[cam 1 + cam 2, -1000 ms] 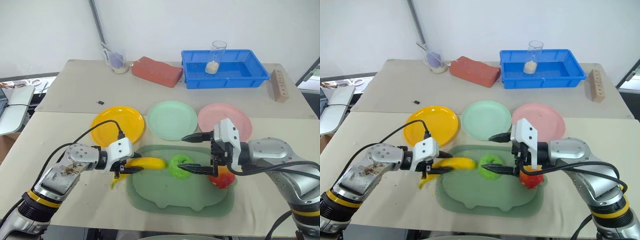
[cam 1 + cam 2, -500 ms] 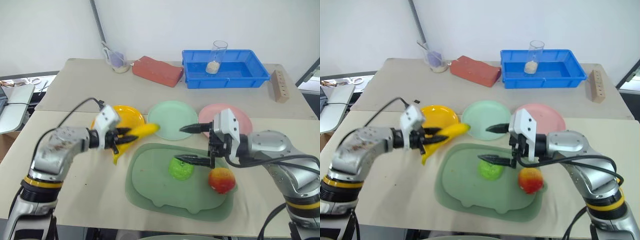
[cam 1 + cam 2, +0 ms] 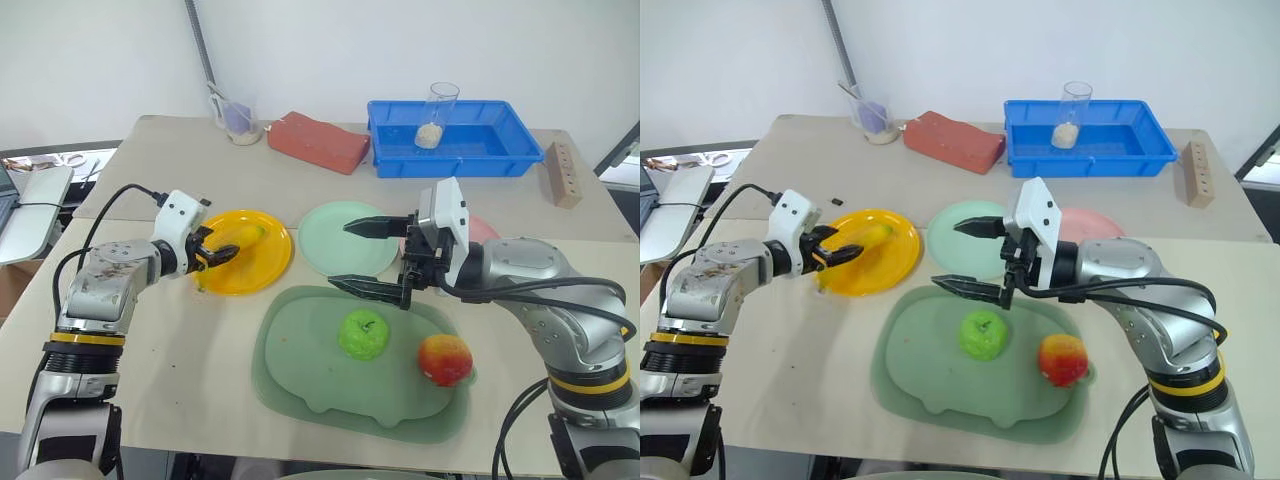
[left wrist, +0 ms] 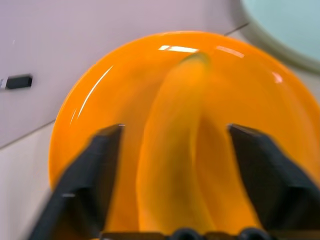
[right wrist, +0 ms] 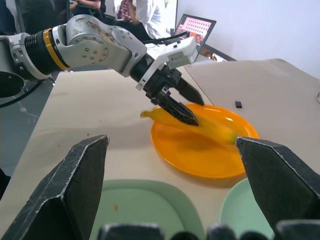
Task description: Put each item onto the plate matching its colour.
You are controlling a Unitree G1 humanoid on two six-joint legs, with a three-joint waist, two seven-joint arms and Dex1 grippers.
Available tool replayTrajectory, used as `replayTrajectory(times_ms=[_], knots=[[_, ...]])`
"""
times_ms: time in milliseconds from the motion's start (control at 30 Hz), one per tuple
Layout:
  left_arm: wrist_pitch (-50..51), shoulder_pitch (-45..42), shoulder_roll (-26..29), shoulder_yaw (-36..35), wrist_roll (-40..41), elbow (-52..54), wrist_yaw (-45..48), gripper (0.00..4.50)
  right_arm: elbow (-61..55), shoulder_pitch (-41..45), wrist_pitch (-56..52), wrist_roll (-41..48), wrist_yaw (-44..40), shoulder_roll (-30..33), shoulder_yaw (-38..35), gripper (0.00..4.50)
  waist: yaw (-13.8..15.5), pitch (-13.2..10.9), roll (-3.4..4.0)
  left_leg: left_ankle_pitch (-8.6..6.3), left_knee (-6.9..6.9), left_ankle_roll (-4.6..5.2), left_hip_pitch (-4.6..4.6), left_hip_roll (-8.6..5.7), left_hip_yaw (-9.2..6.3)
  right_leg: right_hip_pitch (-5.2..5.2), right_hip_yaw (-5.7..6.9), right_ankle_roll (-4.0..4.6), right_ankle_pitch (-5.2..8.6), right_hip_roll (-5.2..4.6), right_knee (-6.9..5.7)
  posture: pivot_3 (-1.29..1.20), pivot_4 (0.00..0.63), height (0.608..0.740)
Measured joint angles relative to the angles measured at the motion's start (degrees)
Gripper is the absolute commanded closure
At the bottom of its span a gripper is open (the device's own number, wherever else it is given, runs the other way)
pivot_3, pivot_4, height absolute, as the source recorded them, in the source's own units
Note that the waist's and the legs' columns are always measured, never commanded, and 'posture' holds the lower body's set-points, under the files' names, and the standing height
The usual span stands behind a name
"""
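**One fruit down, two still on the tray**

One of three fruits looks placed: the banana lies on the yellow plate, one end sticking out over the rim near the left gripper. That gripper's fingers stand spread on either side of the banana, no longer pinching it, so I take the banana step to be at its release. The right gripper hangs with its fingers wide apart and holding nothing, above the tray's far edge, roughly at twelve o'clock from the apple.

The apple sits near the middle of the tray and the peach at about four o'clock from it, the two apart. The green plate lies at twelve o'clock from the apple, bare; the pink plate is mostly hidden behind the right arm, at about one o'clock.

Next, I judge, the left gripper has to back off without dragging the banana, and the right one must drop onto the apple and carry it to the green plate.

A second ago the banana was gripped low over the tray's far-left edge, beside the apple. It has since travelled up and over to the yellow plate, and the left fingers have opened. The right gripper, then right over the apple and peach, has lifted a little towards the plates, still wide.
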State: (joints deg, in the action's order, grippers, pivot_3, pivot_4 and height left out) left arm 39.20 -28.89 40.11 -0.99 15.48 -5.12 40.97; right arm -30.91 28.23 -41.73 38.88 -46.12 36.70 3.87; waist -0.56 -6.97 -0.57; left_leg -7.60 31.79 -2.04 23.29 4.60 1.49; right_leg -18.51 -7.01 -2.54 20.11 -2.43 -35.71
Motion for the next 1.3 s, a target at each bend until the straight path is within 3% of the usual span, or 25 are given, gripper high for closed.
replayTrajectory(times_ms=[133,233,333,467,733,1000,1200,1300], knots=[[-2.9,-0.7,0.5,-0.1,0.7,-0.1,3.6,0.02,0.8,0.0,0.0,-1.1,-1.0,1.0,0.2,0.0,-0.2,0.0,0.0,0.0,-0.03,0.0,0.0,0.0,0.0,-0.08,-0.01,0.01,0.0,0.02,-0.07,0.0,0.15,0.74],[-4.7,-0.8,3.6,-0.3,4.0,2.4,11.4,0.02,2.0,-1.0,0.5,-3.5,-3.1,4.4,1.7,0.0,-0.3,0.0,-0.01,0.0,-0.04,0.0,0.03,0.0,0.02,-0.14,-0.01,0.01,0.01,0.01,-0.06,0.0,0.15,0.74],[-8.8,1.7,8.6,-0.6,8.8,12.4,23.3,0.02,3.7,-2.7,0.4,-5.0,-5.1,6.2,2.9,0.0,-0.4,0.0,0.08,0.0,-0.07,0.0,0.04,0.01,0.1,-0.15,-0.04,0.04,0.01,-0.03,-0.04,0.0,0.15,0.74],[-16.0,6.9,9.3,1.5,11.4,22.7,32.4,0.02,3.7,-3.9,-0.1,-5.9,-7.9,9.1,5.1,0.0,-0.3,0.1,0.19,-0.01,-0.05,0.0,-0.04,0.05,0.12,-0.07,-0.04,0.09,0.05,-0.02,-0.03,0.0,0.15,0.74],[-19.6,11.2,9.3,2.7,14.0,28.8,37.2,0.02,2.8,-7.5,-1.7,-6.8,-11.9,12.0,9.8,0.0,-0.4,0.0,0.08,-0.01,0.01,0.02,-0.01,0.07,0.13,-0.09,-0.04,0.1,0.07,-0.02,0.0,0.0,0.15,0.74],[-19.5,12.5,9.3,2.8,14.9,29.4,37.5,0.02,4.1,-7.3,-0.5,-16.4,-10.1,11.3,16.2,0.0,-0.3,0.0,0.04,-0.01,0.03,0.02,-0.01,0.09,0.13,-0.13,-0.04,0.11,0.08,0.0,0.0,0.0,0.15,0.74],[-19.5,13.1,9.3,2.8,15.0,29.4,37.1,0.0,4.2,-7.1,0.0,-17.4,-10.9,10.6,16.5,1.7,-0.3,0.0,0.04,-0.01,0.03,0.02,-0.01,0.09,0.14,-0.13,-0.03,0.11,0.08,0.0,0.0,0.0,0.15,0.74],[-19.3,13.1,9.3,2.8,15.3,29.4,36.6,0.0,4.2,-6.7,-0.1,-17.2,-11.4,10.4,16.5,1.88,-0.3,0.0,0.05,-0.01,0.03,0.02,-0.01,0.09,0.13,-0.13,-0.03,0.11,0.08,0.0,0.0,0.0,0.15,0.74]])
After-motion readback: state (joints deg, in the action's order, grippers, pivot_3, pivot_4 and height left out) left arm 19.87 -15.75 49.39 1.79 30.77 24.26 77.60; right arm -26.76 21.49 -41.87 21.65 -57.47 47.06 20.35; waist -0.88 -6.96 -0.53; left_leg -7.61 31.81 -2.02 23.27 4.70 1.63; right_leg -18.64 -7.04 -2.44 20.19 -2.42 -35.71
